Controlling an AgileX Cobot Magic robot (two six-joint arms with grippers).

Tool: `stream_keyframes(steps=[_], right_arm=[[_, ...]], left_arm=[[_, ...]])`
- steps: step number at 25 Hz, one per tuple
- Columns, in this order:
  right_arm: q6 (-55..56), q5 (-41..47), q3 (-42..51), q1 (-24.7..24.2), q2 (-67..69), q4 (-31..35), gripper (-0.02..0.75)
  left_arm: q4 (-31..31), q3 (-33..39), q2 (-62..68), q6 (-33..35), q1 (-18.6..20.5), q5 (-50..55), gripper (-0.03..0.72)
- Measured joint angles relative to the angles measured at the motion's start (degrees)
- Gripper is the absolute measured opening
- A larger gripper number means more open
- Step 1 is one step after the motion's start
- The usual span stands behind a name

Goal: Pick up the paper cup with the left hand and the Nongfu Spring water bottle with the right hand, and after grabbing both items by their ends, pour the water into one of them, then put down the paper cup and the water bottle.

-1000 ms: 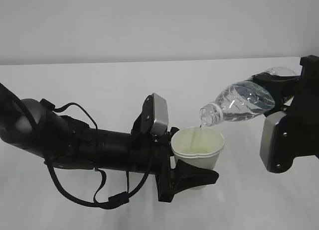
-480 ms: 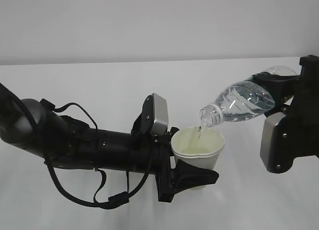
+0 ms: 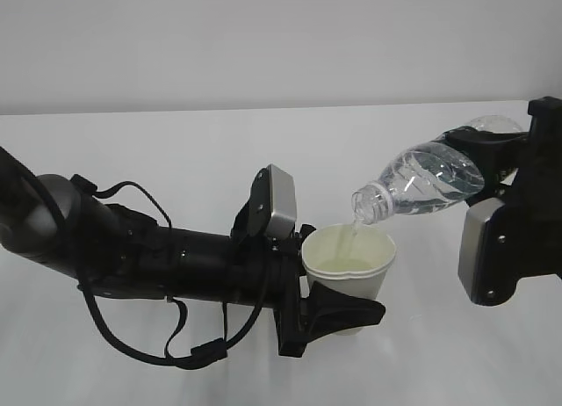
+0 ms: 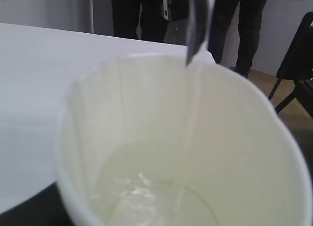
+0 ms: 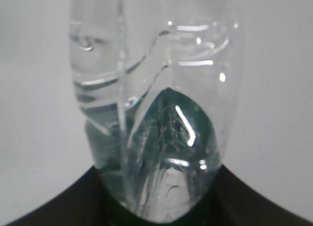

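The black, bulky-jointed left arm [image 3: 132, 252] carries looping black cables and a light grey box; the black right arm [image 3: 527, 213] bears a screwed silver-grey block.

White table against a plain pale wall

A white table [image 3: 176, 151] fills the lower part of the exterior view, and a bare light grey wall [image 3: 281, 37] rises behind it from nine o'clock to three o'clock, under soft, even light. In the left wrist view, past the table's far edge at twelve o'clock, stand dark-trousered legs [image 4: 137, 15]; a black chair [image 4: 298, 74] sits at three o'clock on a brownish floor [image 4: 274, 86].
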Motion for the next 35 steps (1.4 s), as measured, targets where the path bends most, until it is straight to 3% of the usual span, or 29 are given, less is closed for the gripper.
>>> stream_keyframes(steps=[35], right_arm=[[-1.20, -0.79, 0.00, 0.00, -0.03, 0.09, 0.321]], left_arm=[[0.00, 0.00, 0.00, 0.00, 0.00, 0.00, 0.471]])
